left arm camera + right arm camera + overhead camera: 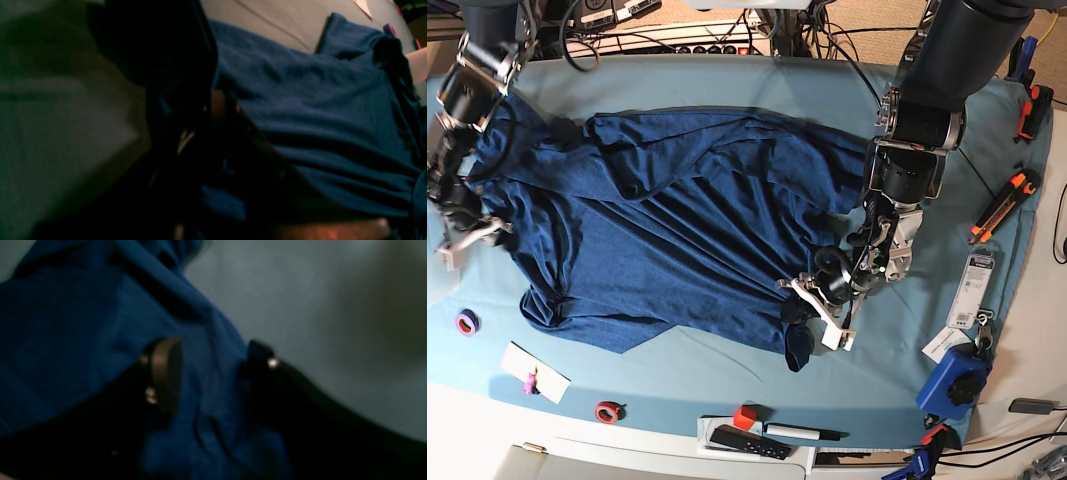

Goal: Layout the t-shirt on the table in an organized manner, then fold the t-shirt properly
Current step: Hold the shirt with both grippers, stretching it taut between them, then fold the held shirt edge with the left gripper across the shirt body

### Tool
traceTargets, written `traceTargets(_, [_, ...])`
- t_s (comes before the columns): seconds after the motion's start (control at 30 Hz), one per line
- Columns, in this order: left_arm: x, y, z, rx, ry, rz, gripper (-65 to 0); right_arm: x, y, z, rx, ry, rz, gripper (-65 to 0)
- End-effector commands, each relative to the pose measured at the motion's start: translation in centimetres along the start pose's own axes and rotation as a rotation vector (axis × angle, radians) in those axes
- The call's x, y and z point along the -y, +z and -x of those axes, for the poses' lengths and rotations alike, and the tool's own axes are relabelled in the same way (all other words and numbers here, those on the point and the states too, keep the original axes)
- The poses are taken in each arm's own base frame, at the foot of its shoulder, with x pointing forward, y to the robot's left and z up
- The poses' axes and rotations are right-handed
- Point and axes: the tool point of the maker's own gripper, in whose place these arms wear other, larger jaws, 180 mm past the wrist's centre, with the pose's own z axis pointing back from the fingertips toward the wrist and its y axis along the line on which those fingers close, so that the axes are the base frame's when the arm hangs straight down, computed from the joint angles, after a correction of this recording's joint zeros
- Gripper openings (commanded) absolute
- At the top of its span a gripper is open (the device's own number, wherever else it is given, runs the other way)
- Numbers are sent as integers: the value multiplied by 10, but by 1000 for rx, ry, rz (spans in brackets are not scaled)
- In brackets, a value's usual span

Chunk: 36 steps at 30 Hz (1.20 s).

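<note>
The dark navy t-shirt lies spread but wrinkled over the teal-covered table. Its lower hem corner is bunched at my left gripper, which is shut on that fabric near the table's front right. In the left wrist view the t-shirt stretches away from the dark left gripper. My right gripper is at the shirt's far left edge. In the right wrist view the right gripper is open, its fingers apart over blue t-shirt cloth beside bare table.
A purple tape roll, a white card, a red tape roll, a red cube and a black remote line the front edge. A blue device, tags and an orange cutter sit right.
</note>
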Motion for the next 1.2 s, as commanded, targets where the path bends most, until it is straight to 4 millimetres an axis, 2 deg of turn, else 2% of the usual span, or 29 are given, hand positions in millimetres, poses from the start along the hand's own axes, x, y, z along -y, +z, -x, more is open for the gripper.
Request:
traceTargets(0.0, [1,-1,-17,20,-25,6,-650,6,6,-27,53,-2,10,-288])
traceTargets(0.1, [0,0,-18,20,-26,4,-650,7,-2,-27,54,-46,1,-288])
traceTargets(0.27, [1,-1,-17,20,-26,4,-650,8,-3,-33,35,-5,27,-288])
traceTargets(0.6, [1,-1,-17,20,-26,4,-650,4,-11,11,-67,-24,14,-291])
traceTargets(0.67, [1,-1,-17,20,-26,4,-650,5,-11,14,-63,-27,16,-355])
traceTargets(0.7, [1,-1,-17,20,-26,4,-650,6,-11,15,-57,-27,18,-416])
traceTargets(0.8, [1,-1,-17,20,-26,4,-650,6,-11,17,-58,-30,18,-650])
traceTargets(0.93, [1,-1,-18,22,-25,6,-650,7,-11,8,-12,-29,19,-650])
traceTargets(1.0, [8,1,-22,39,-12,60,-650,7,-10,2,21,-29,20,-650])
traceTargets(1.07, [24,8,-32,83,10,177,-650,7,-10,-2,37,-27,20,-650])
traceTargets(1.17, [19,17,-49,130,19,194,-650,7,-8,-8,50,-13,23,-650])
